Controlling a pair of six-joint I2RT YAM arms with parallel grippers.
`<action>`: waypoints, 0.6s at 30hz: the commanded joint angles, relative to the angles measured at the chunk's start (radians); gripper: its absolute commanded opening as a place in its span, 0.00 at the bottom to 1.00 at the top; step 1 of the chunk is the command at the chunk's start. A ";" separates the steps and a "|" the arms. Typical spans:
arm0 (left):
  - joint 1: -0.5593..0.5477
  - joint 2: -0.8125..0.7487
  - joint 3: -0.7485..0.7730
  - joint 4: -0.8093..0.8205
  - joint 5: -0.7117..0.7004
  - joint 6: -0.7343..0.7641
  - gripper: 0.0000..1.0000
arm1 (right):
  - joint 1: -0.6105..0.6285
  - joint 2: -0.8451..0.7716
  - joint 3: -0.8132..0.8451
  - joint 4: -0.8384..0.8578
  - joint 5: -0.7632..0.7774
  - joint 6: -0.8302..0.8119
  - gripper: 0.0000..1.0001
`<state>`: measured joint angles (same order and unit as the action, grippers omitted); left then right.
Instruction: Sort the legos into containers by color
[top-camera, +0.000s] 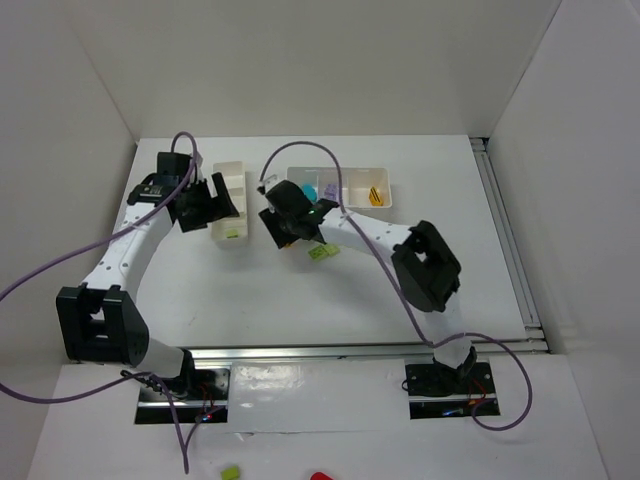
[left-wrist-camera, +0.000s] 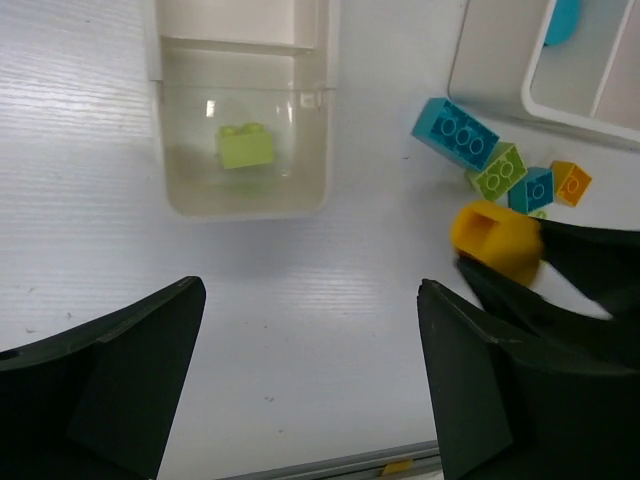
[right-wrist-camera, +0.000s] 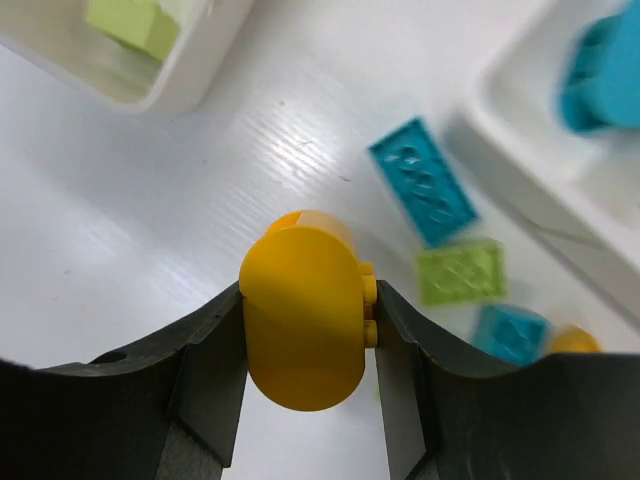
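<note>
At the left of the counter (top-camera: 250, 300), the left end effector (left-wrist-camera: 310, 300) hangs with its two dark fingers spread wide and nothing between them, only bare white surface under the gap. Just beyond it lies the narrow tray (left-wrist-camera: 160, 150), and in that tray's near compartment sits one lime brick (left-wrist-camera: 246, 145), clear of the walls. To the right of this tray, the right end effector (right-wrist-camera: 305, 300) is closed on the rounded yellow piece (right-wrist-camera: 303, 340): both fingers press against its sides, with small studs showing on its right edge. The piece is raised off the counter. Past it a loose cluster lies on the counter: a long teal brick (right-wrist-camera: 423, 180), just beside it a second lime brick (right-wrist-camera: 460, 272), then a small teal brick (right-wrist-camera: 510, 333) and an orange brick (left-wrist-camera: 570, 183), all close together. Farthest right is the long tray (top-camera: 385, 172), with the cluster near its left end. A teal piece (right-wrist-camera: 600, 70) lies in its left compartment, blurred in the right wrist view, and some yellow-and-dark pieces (top-camera: 376, 195) lie in its right compartment, too small to make out
</note>
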<state>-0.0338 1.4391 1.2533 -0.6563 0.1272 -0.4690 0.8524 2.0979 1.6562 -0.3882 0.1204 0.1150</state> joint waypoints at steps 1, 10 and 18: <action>-0.054 0.052 0.046 0.014 0.031 0.036 0.96 | -0.059 -0.238 -0.062 -0.003 0.111 0.047 0.41; -0.304 0.204 0.118 0.024 0.020 0.001 0.97 | -0.334 -0.377 -0.171 -0.046 0.243 0.170 0.42; -0.391 0.409 0.235 0.035 -0.037 -0.016 0.99 | -0.478 -0.185 0.013 -0.037 0.210 0.161 0.43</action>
<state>-0.4217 1.8130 1.4338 -0.6373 0.1272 -0.4751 0.3904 1.8698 1.5806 -0.4179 0.3401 0.2687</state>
